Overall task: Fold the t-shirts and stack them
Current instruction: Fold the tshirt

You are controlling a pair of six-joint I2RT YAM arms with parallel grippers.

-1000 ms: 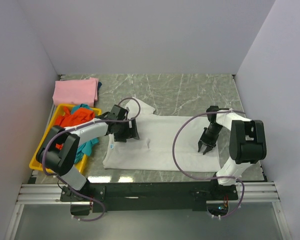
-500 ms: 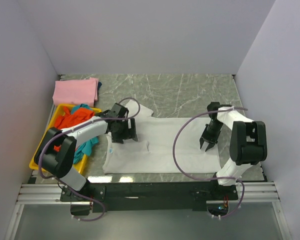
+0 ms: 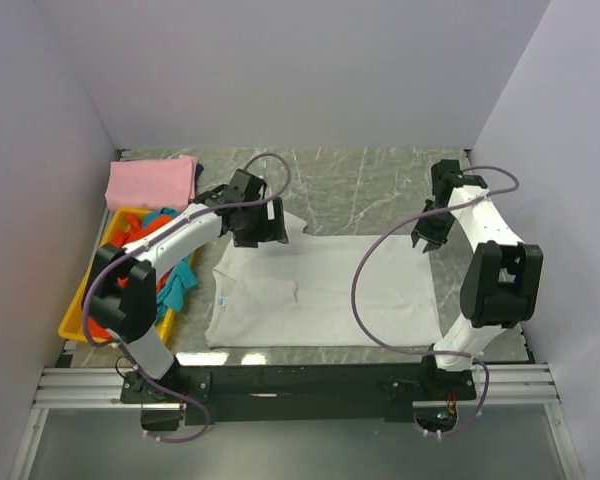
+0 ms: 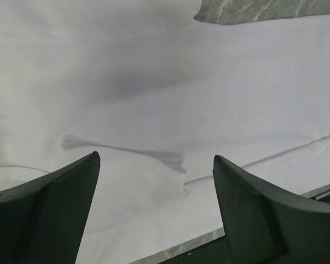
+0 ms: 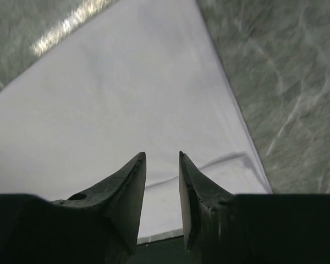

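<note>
A white t-shirt (image 3: 325,285) lies spread flat on the marble table, its small blue neck label (image 3: 223,296) at the left end. My left gripper (image 3: 271,229) hovers over the shirt's far left sleeve, jaws wide open and empty; the left wrist view (image 4: 155,156) shows white cloth (image 4: 165,93) with a small crease below it. My right gripper (image 3: 426,237) is above the shirt's far right corner, jaws a narrow gap apart and empty (image 5: 162,153), over the white cloth (image 5: 126,99). A folded pink shirt (image 3: 152,182) lies at the back left.
A yellow tray (image 3: 78,312) at the left edge holds a crumpled orange-red shirt (image 3: 140,238) and a teal shirt (image 3: 180,285). White walls close in the table on three sides. Purple cables loop over both arms. Bare marble (image 3: 380,185) shows behind the white shirt.
Both arms have moved toward the far side. The left gripper went from near the neck label to the far left sleeve. The right gripper went from the right hem to the far right corner.
</note>
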